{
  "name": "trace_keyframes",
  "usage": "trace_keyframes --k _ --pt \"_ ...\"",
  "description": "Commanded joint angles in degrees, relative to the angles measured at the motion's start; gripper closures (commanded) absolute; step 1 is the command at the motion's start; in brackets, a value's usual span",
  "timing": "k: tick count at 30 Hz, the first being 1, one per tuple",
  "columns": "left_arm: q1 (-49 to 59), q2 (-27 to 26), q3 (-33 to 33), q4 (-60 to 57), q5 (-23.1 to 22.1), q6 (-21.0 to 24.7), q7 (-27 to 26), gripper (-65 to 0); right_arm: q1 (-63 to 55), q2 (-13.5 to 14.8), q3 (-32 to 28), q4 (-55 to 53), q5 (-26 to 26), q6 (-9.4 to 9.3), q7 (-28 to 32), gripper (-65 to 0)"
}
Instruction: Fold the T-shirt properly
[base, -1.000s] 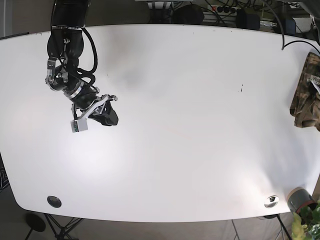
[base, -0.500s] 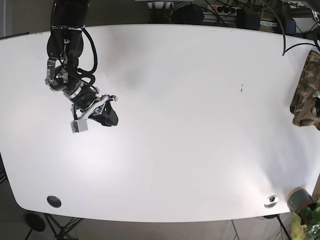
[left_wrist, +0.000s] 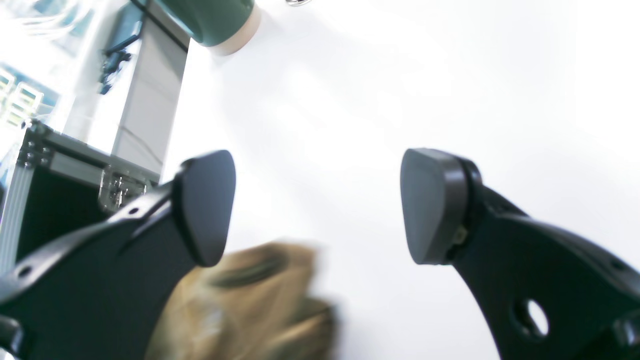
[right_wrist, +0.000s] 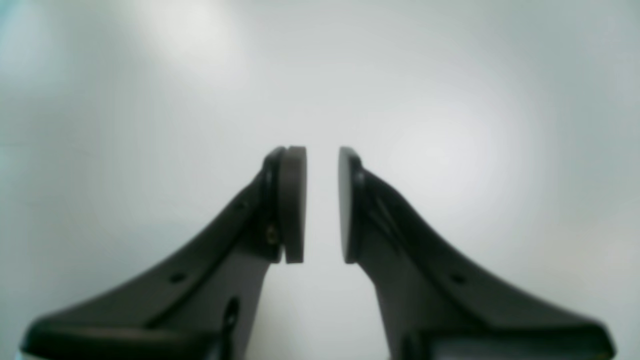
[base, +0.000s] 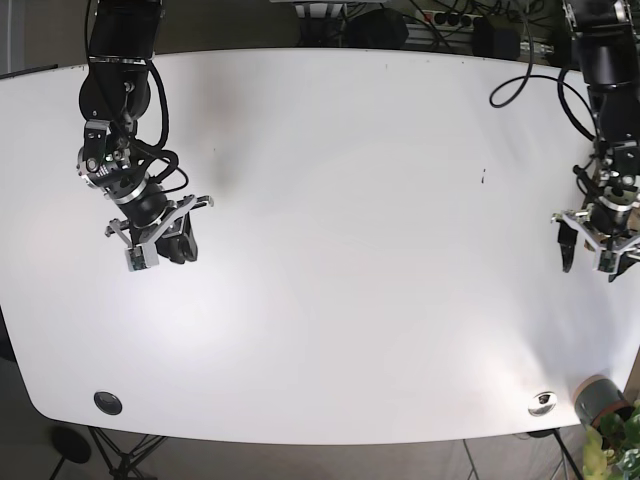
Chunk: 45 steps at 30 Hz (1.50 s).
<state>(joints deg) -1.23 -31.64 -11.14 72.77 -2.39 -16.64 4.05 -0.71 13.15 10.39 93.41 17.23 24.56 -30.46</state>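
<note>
Now the shirt (left_wrist: 250, 305) is still at the surface (base: 380, 250) edge; blurred cloth is seen under the spread left jaws (left_wrist: 315, 205). Right jaws (right_wrist: 320, 205) are held nearly closed, empty. Folding not started.

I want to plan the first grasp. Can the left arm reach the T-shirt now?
Probably yes. The left gripper has its jaws wide open, with the T-shirt just below them at the table edge; nothing lies between.

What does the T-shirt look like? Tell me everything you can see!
Only a blurry bit of the T-shirt shows, in the left wrist view. It is tan-brown soft cloth with darker streaks, bunched up, not folded. It lies on the white table, below the open left gripper, near one finger. Touching cannot be told.
</note>
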Motion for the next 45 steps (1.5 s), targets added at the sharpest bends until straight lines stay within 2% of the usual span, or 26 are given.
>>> trace_keyframes --k 1,5,10,15,18,23,28,34,41,45 --pt "-1.4 2.4 1.9 2.8 2.3 0.9 -3.9 -46.5 0.1 0.6 1.1 0.4 -4.3 0.28 5.6 -10.1" --pt "-1.2 11.6 2.0 4.2 6.7 2.9 -7.3 -46.5 -2.2 0.0 3.3 -0.3 -10.3 0.37 14.5 -10.1" --pt "2.8 20.3 1.9 8.4 11.8 3.1 -8.5 -46.1 -5.6 -0.2 6.7 -2.2 -13.2 0.54 22.3 -10.1" --pt "9.9 27.6 2.0 15.0 13.6 2.9 -8.4 -46.0 -11.3 -0.3 8.7 -0.8 -13.1 0.81 23.6 -10.1" --pt "15.0 30.1 3.4 19.3 13.6 2.8 -8.1 -46.0 -16.2 -0.9 8.7 1.7 -11.5 0.81 23.6 -10.1" --pt "24.8 30.5 7.2 26.3 13.5 3.1 -8.1 -45.8 -24.8 -1.0 8.9 6.2 -3.2 0.81 23.6 -10.1" --pt "31.7 30.5 7.6 30.6 13.3 3.1 -8.1 -45.8 -31.4 -1.1 8.9 10.2 0.6 0.81 23.6 -10.1" --pt "34.9 30.3 7.4 31.4 13.2 3.1 -8.1 -45.8 -34.9 -1.4 8.8 11.4 1.4 0.81 23.6 -10.1" --pt "33.6 30.7 5.5 31.3 13.2 3.1 -8.0 -46.4 -31.8 -1.5 8.6 11.2 1.0 0.72 23.3 -10.1" --pt "32.0 30.8 5.5 31.8 13.2 3.1 -4.2 -46.5 -29.3 -1.4 8.5 11.3 1.0 0.72 19.4 -10.9"
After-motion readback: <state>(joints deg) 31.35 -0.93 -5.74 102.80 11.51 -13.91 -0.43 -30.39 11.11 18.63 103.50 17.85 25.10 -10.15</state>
